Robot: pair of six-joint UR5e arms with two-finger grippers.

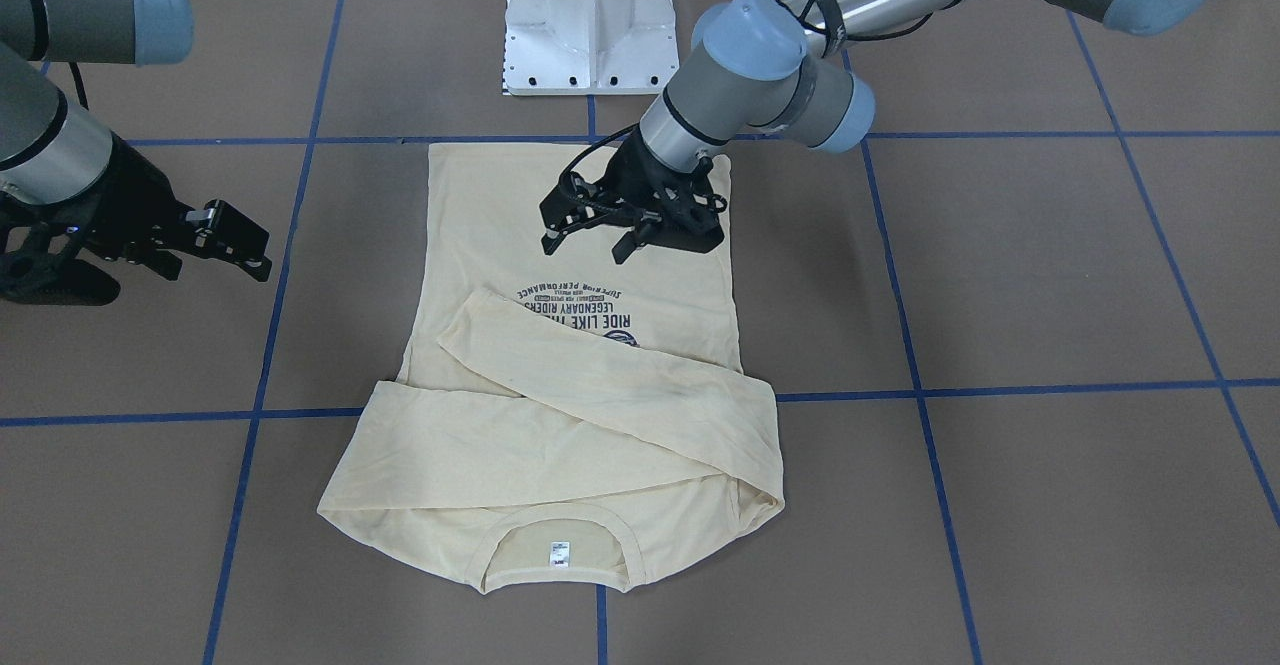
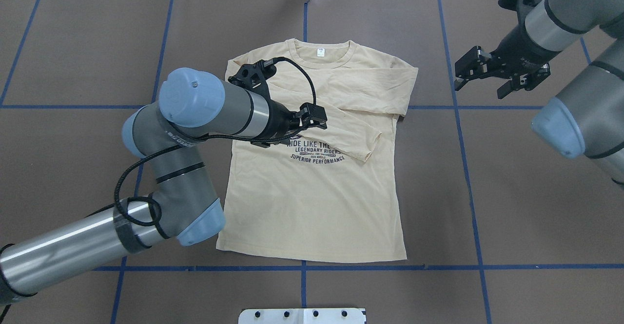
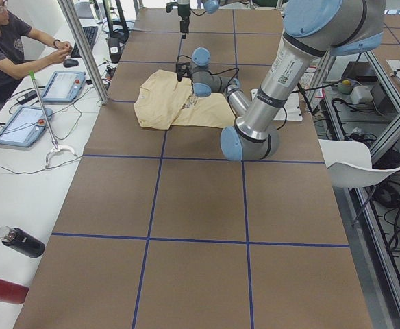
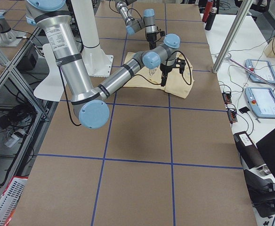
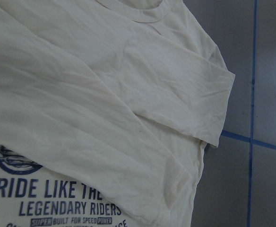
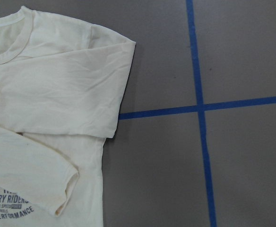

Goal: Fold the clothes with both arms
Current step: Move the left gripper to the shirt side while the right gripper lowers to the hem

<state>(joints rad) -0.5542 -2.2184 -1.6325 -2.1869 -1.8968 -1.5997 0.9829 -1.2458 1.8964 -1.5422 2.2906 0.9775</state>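
Overhead exterior view finds the shirt spread flat on the brown table, print facing up. Its collar lies at the far side and its hem toward the robot. Both sleeves are folded in across the chest. The one from the robot's left shoulder lies on top, running diagonally over the upper part of the print, its cuff ending near the shirt's right edge. A small white tag shows inside the neckline.

The left gripper hangs above the shirt's chest, close to the top of the lettering, fingers spread and holding nothing. Its wrist camera looks down on the crossed sleeves and the words "RIDE LIKE THE" from a clear height.

The right gripper sits over bare table, well apart from the shirt on the robot's right, also spread and empty. Its wrist camera takes in the folded shoulder and the blue tape lines crossing on the table.

In the exterior left view, a person sits at a side bench beside the table.
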